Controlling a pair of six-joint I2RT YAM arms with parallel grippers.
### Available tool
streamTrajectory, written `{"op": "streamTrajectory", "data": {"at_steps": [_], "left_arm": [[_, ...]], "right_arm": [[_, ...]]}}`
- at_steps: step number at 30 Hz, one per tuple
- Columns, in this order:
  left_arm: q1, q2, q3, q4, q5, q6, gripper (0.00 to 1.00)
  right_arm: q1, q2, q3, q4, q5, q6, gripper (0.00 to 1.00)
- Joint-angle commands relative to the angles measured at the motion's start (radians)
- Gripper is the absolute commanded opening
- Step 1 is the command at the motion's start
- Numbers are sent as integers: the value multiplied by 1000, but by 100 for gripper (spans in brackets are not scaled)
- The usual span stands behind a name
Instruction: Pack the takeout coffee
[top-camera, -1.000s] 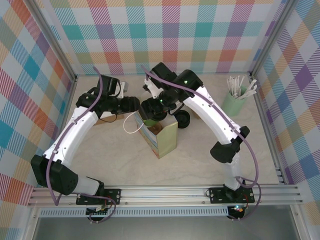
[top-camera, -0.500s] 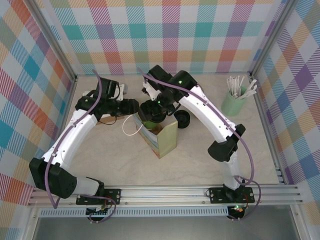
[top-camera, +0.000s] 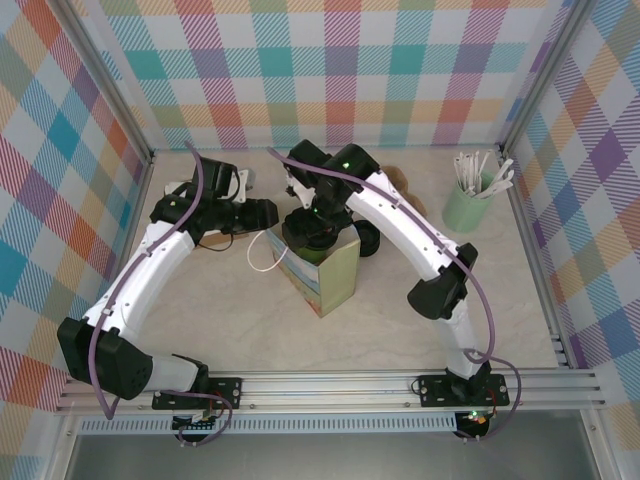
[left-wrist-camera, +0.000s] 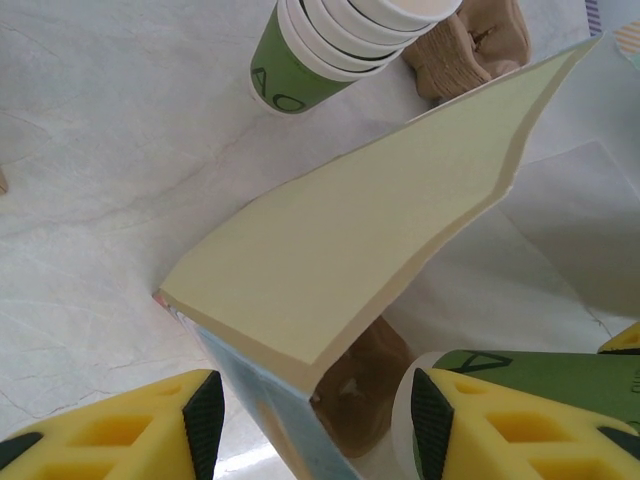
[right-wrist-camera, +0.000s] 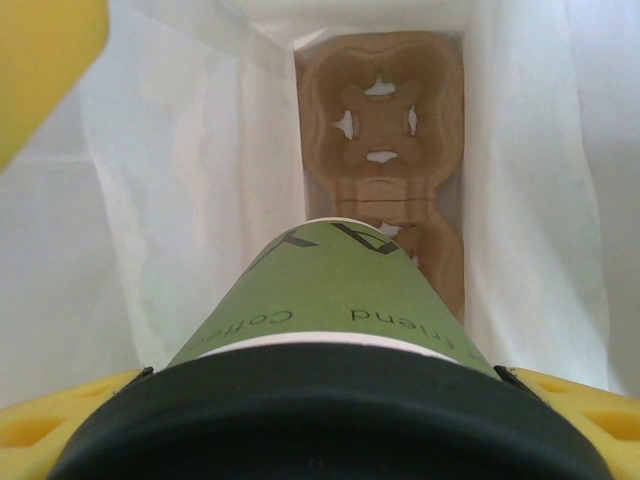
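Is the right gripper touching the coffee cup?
Touching. Right wrist view: the right gripper has both jaws flush against the coffee cup at its black lid.

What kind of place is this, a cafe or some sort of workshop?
Probably a staged test booth, not a real cafe: checked walls on a metal frame box in a table, with a paper bag, stacked cups and a pot of sticks as props.

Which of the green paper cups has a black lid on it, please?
The single cup held by the right gripper inside the white bag; the nested stack outside it also has black lids on top.
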Motion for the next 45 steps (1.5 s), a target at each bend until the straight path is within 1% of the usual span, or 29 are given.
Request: {"op": "streamTrajectory", "data": {"at_steps": [1,17,24,36,45], "left_arm": [[3,-21,-11,3,10,12,54],[3,-14,-1,19,23,3,53],[3,-16,5,17,-5,-11,55],[4,-14,8,-1,-46,-16,57],[3,-15,9,2,-34,-19,57]], "right_arm": [[-8,15,6,-58,26,-28,84],[-4,68,5,-91,26,-81,84],[-4,92,-1,-101,39,-86,84],[-4,87,-72,-46,43,-116,84],[-4,92,-123,-12,41,-131,84]]}}
